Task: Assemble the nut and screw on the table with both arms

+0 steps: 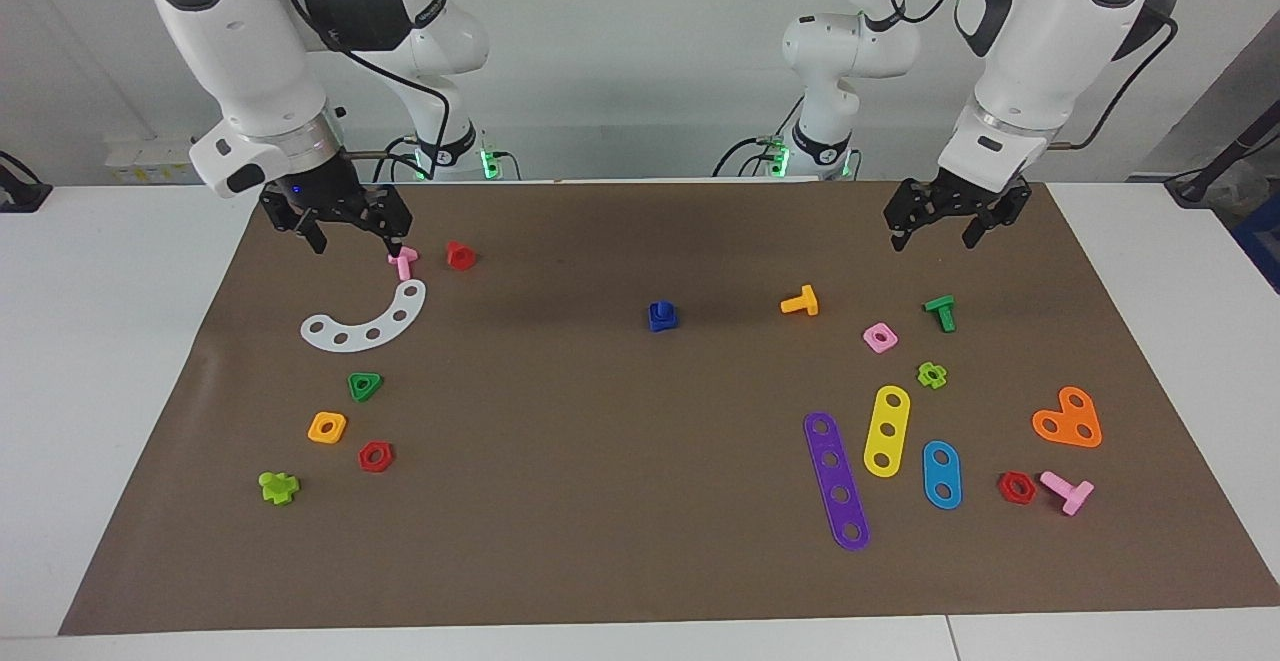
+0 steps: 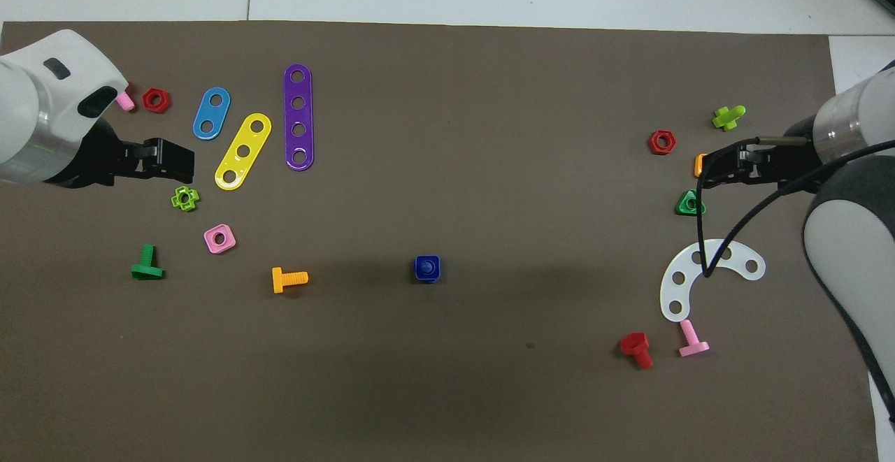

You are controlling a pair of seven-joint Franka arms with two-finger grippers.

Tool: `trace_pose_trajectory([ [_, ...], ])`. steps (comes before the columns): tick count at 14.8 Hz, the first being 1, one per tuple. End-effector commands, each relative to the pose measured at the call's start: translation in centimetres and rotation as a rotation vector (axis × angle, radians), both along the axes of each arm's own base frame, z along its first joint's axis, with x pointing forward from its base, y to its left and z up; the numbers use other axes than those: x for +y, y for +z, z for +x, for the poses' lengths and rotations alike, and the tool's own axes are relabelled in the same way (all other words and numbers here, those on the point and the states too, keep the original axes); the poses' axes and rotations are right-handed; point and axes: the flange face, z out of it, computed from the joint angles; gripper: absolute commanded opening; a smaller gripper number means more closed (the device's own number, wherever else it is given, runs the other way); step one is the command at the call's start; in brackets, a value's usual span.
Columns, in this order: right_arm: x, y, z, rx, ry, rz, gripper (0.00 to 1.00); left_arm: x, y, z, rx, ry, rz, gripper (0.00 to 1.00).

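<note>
Sitting mid-worktop (image 1: 150,361), the nut (image 1: 663,319) carries the screw (image 1: 659,310); left gripper (image 1: 947,232) and right gripper (image 1: 350,237) hang released, empty, well apart from it

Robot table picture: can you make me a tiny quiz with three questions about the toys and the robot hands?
1. True or false: the blue nut sits with the blue screw pushed through it.
2. Which piece lies nearest the purple strip? A) yellow strip B) white curved strip C) orange heart plate
3. Fill in: the left hand and the right hand each hold ____.

Key: 1 true. 2 A. 3 nothing; both hands are open, up over the mat.
</note>
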Motion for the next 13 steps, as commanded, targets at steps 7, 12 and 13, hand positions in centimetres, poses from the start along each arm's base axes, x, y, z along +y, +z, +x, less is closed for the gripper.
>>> trace_pose_trajectory([
  [7, 0.1, 0.1, -0.8, 0.01, 0.026, 0.028, 1.0, 4.6, 1.2, -0.7, -0.002, 0.067, -0.013, 1.0],
  [12, 0.1, 0.2, -0.8, 0.009, 0.026, 0.028, 1.0, 4.5, 1.5, -0.8, -0.008, 0.067, -0.013, 1.0],
  [13, 0.1, 0.2, -0.8, 0.009, 0.026, 0.028, 1.0, 4.3, 1.5, -0.9, -0.008, 0.062, -0.013, 1.0],
])
